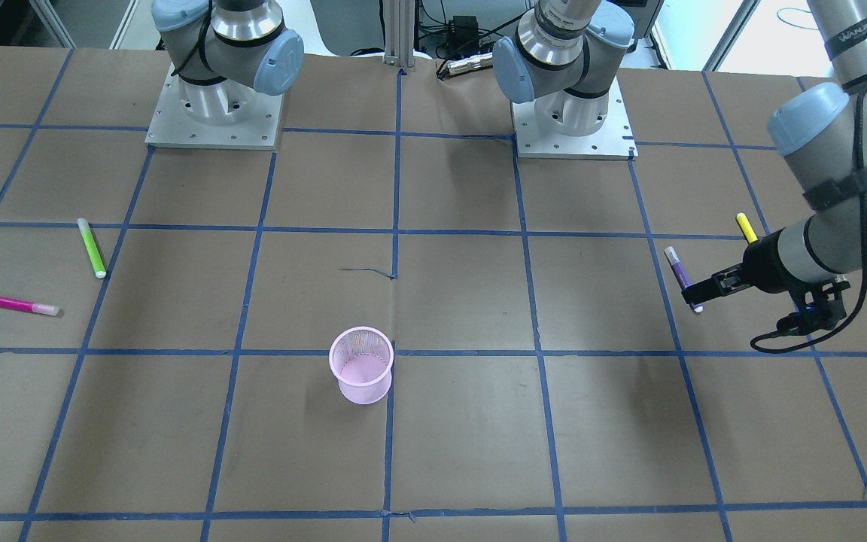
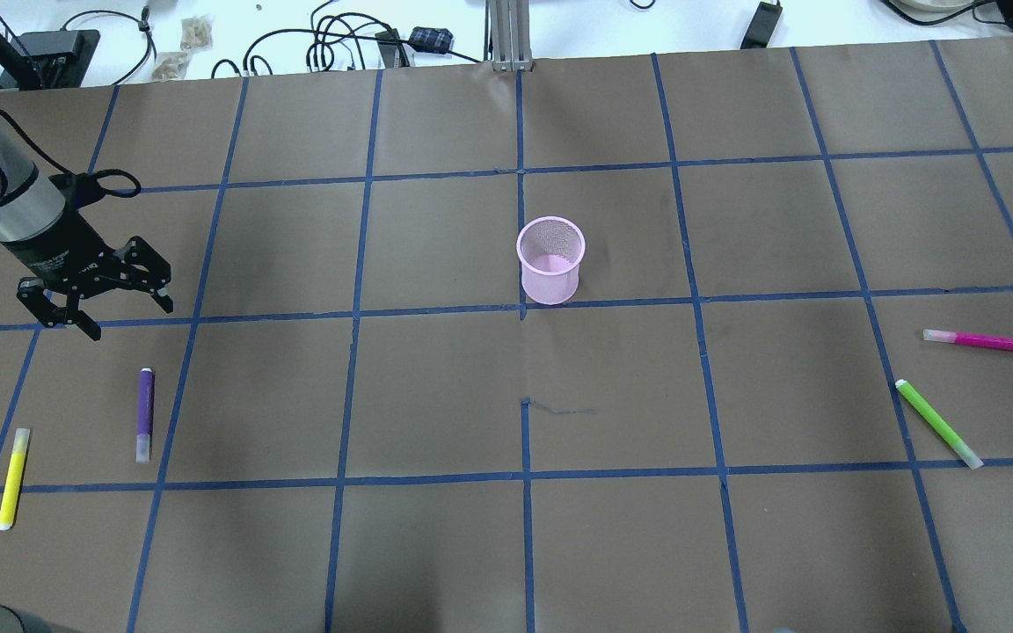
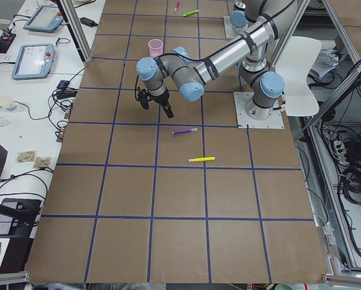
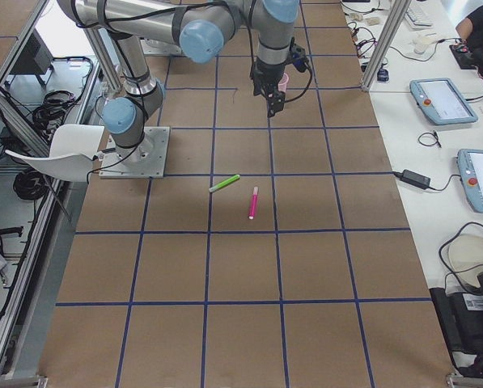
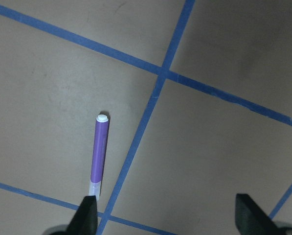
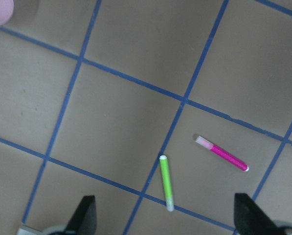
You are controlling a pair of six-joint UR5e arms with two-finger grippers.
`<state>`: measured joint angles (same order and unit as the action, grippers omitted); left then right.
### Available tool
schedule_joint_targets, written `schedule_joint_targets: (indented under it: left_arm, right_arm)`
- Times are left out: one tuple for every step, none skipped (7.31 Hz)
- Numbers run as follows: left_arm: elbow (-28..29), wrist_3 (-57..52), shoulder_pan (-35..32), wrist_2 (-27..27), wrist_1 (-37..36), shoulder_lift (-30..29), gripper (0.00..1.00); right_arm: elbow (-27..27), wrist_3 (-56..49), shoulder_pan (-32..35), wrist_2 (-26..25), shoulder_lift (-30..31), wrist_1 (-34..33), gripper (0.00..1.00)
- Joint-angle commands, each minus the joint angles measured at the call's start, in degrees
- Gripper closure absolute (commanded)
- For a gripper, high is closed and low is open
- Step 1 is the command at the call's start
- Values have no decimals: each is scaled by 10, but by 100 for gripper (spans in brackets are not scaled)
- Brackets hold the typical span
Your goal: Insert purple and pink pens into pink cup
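Right now the left claw (image 2: 127,318) hangs above the desk (image 2: 436,545), spread wide and gripping nothing. The purple pen (image 2: 145,413) lies flat on the desk near it, on the side toward the robot, and a yellow pen (image 2: 13,479) lies near the purple one. The pink cup (image 2: 550,259) stands upright near the desk's middle. The pink pen (image 2: 977,340) lies flat well away on the robot's right, with a green pen (image 2: 938,423) close by. The right claw (image 6: 168,218) hovers over those two, likewise spread and empty.
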<state>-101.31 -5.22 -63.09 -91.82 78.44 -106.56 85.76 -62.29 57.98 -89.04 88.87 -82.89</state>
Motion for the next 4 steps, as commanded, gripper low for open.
schedule_joint_targets:
  left_arm:
    - [-12,0,9,-22,-15,-37,0]
    - [-11,1,11,-27,-33,-49,0]
    - [-15,5,19,-58,-39,-55,0]
    - [-34,6,30,-53,-43,-59,0]
  right_arm:
    - [65,-267,-135,3,-10,-50,2]
    - [93,-371,-165,3,-31,-94,0]
    - [110,-530,-188,6,-57,-137,0]
    - [118,-637,-211,51,-90,-147,0]
